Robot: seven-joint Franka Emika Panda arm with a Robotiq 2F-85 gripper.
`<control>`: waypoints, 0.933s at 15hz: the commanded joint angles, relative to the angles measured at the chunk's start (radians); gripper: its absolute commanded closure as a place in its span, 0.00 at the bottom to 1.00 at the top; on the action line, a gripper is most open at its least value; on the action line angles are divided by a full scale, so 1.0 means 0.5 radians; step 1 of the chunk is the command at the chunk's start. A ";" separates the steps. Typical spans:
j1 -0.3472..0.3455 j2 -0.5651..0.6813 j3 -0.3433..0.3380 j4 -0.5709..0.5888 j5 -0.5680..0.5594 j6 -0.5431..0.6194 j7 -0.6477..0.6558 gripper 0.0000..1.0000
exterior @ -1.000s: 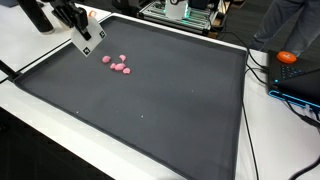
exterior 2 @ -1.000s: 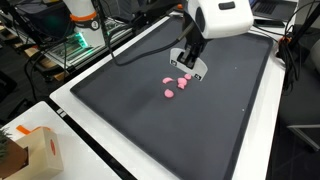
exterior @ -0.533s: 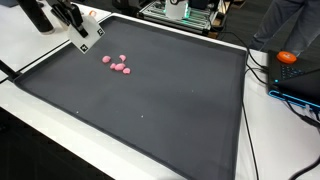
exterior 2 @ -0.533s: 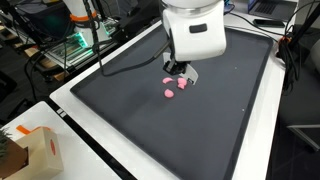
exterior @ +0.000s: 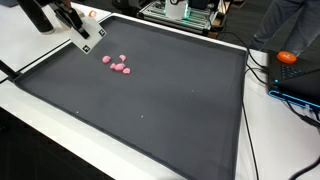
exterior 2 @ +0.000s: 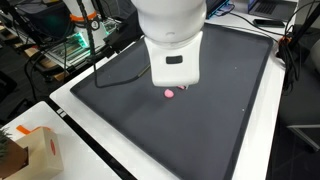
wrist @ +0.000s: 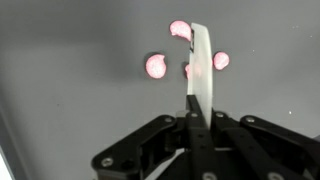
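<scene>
My gripper (wrist: pixel 198 116) is shut on a flat white strip (wrist: pixel 200 60) that sticks out ahead of the jaws. In the wrist view several small pink pieces (wrist: pixel 156 66) lie on the dark mat (wrist: pixel 70 80) just past and beside the strip's tip. In an exterior view the gripper (exterior: pixel 78 30) hangs over the mat's far left corner. There the white strip (exterior: pixel 87 43) points down, a short way left of the pink pieces (exterior: pixel 118 65). In an exterior view the white wrist housing (exterior 2: pixel 172 45) hides the gripper, and only two pink pieces show.
The black mat (exterior: pixel 180 110) covers most of the white table (exterior: pixel 40 130). An orange object (exterior: pixel 287 57) and cables lie off the mat's right edge. A cardboard box (exterior 2: pixel 35 150) sits by one table corner. Equipment racks (exterior: pixel 180 10) stand behind the table.
The gripper with the strip has drifted slightly toward the pink pieces. In an exterior view the wrist has swung across and now covers most of them.
</scene>
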 commanded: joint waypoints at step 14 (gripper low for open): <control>-0.030 0.129 -0.050 0.093 0.083 -0.038 0.202 0.99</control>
